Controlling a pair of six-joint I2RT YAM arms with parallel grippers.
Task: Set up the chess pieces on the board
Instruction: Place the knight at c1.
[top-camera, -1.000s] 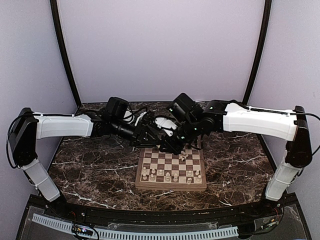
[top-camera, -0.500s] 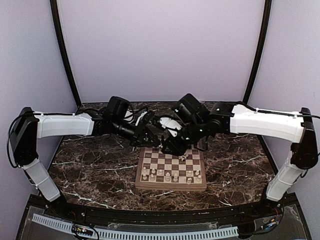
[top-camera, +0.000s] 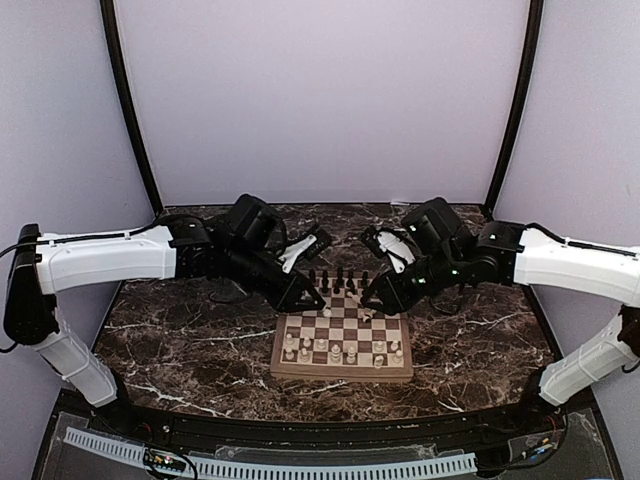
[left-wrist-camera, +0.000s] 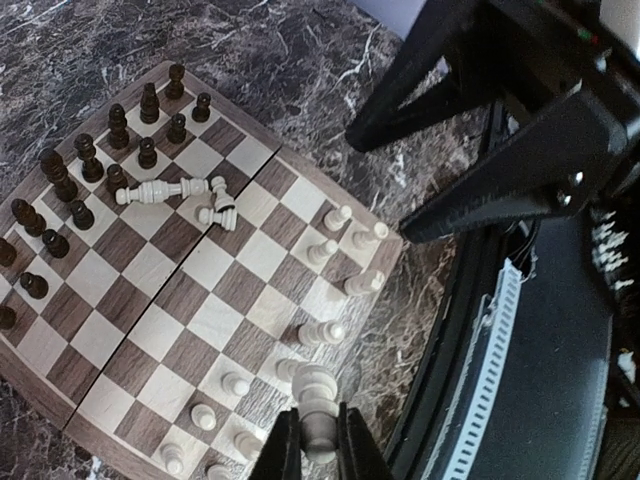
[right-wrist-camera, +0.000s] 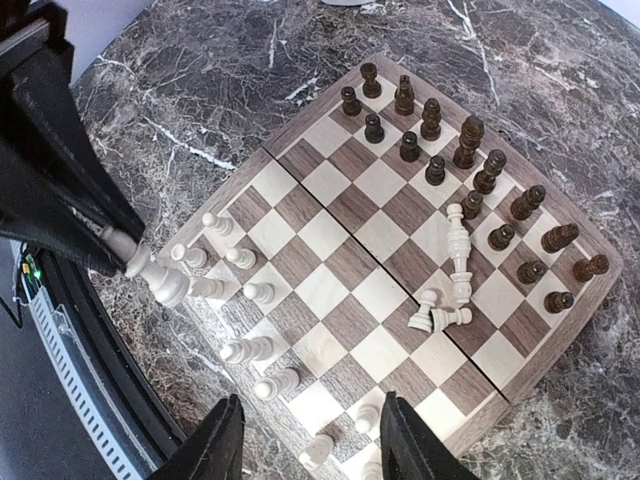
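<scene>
One white piece (left-wrist-camera: 316, 385) is held tilted, long axis slanting, pinched in the left gripper (left-wrist-camera: 318, 430) over the white-side edge of the board (left-wrist-camera: 190, 300). Toppled pieces (right-wrist-camera: 458, 250) are seen lying flat mid-board, ahead of the right gripper (right-wrist-camera: 310, 440), which is judged the nearer and whose jaws are spread and empty (the longest one points toward the dark rows). Only the wrist views make this plain; from above, the grippers crowd the spot.

Checkered board (right-wrist-camera: 330, 290) — dark pieces (right-wrist-camera: 470, 140) upright, some cream pieces (right-wrist-camera: 458, 245) toppled midboard.
</scene>
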